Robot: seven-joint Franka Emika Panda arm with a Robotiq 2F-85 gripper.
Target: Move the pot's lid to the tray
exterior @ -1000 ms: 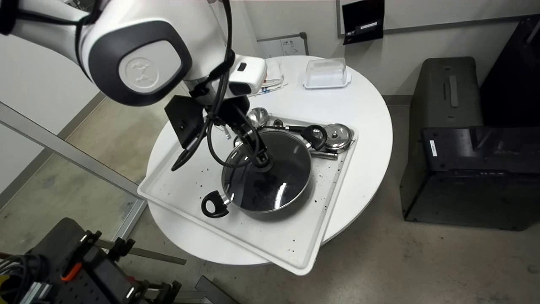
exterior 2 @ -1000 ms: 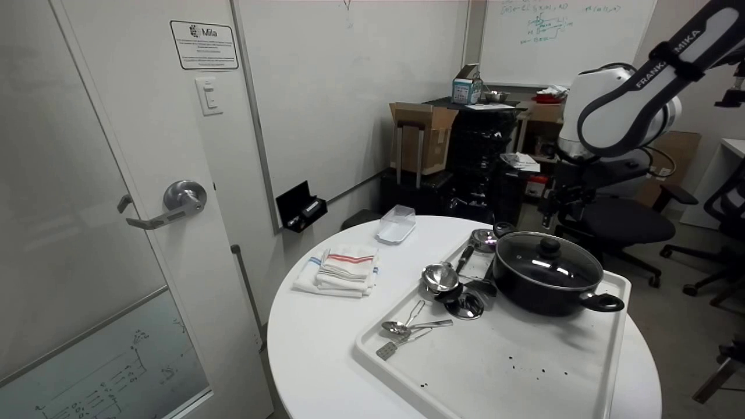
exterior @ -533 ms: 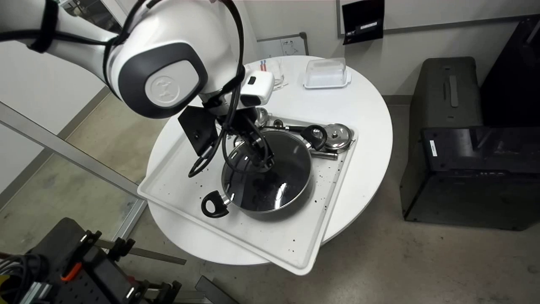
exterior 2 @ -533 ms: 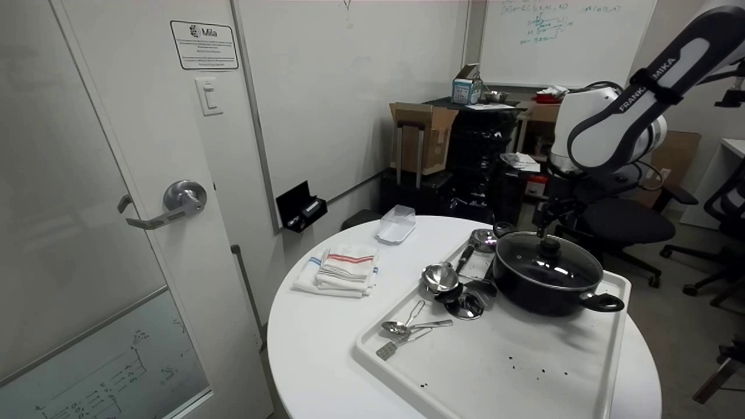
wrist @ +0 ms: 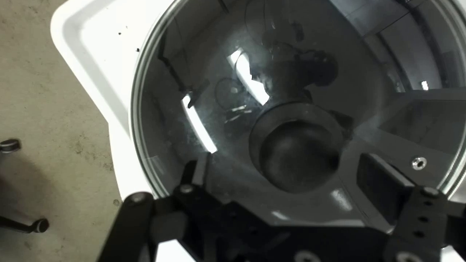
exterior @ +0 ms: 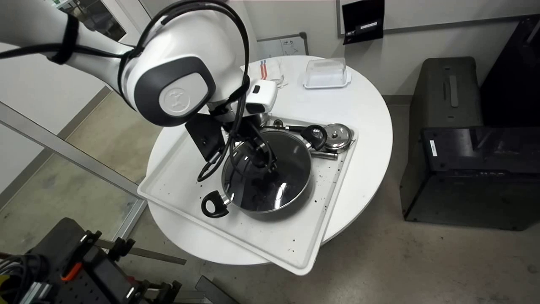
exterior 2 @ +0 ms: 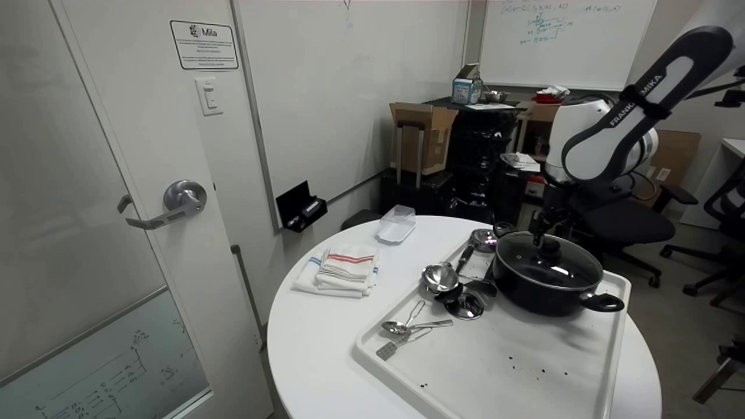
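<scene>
The pot (exterior 2: 535, 298) is black and stands on the white tray (exterior 2: 495, 355). The tray also shows in an exterior view (exterior: 181, 185) and in the wrist view (wrist: 95, 62). The glass lid (exterior: 253, 196) sits level on the pot; it fills much of the wrist view (wrist: 174, 123). Its black knob (wrist: 300, 160) lies between my gripper's fingers, slightly ahead of the tips. My gripper (wrist: 284, 160) is open and empty, with a gap on each side of the knob. In an exterior view its tips (exterior 2: 538, 237) are low over the lid, close beside the knob (exterior 2: 549, 248).
A small metal lidded pot (exterior: 338, 137), a ladle (exterior 2: 440, 279) and metal utensils (exterior 2: 398, 327) lie on the tray. Folded towels (exterior 2: 346, 270) and a clear box (exterior 2: 397, 224) are on the round table. The pot's side handle (exterior 2: 603, 302) sticks out.
My open gripper has moved down and in over the lid, closer to the knob. The lid, pot and tray have not moved.
</scene>
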